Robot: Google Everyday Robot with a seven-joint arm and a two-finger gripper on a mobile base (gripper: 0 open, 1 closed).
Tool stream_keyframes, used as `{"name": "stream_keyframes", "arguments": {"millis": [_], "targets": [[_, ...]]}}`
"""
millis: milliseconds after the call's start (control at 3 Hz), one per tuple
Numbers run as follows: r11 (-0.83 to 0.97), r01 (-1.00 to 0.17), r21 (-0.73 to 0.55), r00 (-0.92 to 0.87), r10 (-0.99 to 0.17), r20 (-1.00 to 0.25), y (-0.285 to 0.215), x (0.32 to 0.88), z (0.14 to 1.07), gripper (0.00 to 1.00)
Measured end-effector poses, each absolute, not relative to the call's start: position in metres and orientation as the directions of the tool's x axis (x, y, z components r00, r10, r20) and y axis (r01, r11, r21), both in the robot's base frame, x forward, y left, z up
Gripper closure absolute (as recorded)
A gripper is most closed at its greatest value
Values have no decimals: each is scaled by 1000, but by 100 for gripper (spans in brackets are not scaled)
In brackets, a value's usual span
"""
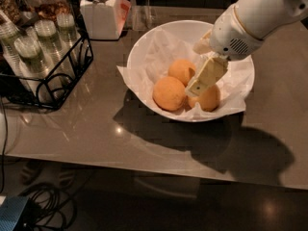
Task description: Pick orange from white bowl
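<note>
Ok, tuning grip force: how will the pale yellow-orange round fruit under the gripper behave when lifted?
Being round, the pale yellow-orange fruit would probably roll if nudged. Its skin looks smooth, so maybe slippery. The crumpled white paper beneath may shift. The gripper hangs over it, inside the wide white bowl.

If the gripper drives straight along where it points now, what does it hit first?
Probably the orange just under the gripper, which hangs tilted down-left over the white bowl. Depth is unclear: it might instead slip between that and the front-left orange onto the paper lining.
</note>
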State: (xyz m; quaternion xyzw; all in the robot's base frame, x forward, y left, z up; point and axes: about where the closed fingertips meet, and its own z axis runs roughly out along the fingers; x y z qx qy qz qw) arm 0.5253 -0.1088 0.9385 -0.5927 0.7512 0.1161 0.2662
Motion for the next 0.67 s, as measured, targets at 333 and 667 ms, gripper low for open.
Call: {"name": "stream_keyframes", "arguments": {"millis": [333, 667], "targets": [[260, -948, -186, -140, -861, -489, -115, 527, 959, 21], [295, -942, -160, -182, -850, -495, -132, 526, 950, 21]]}}
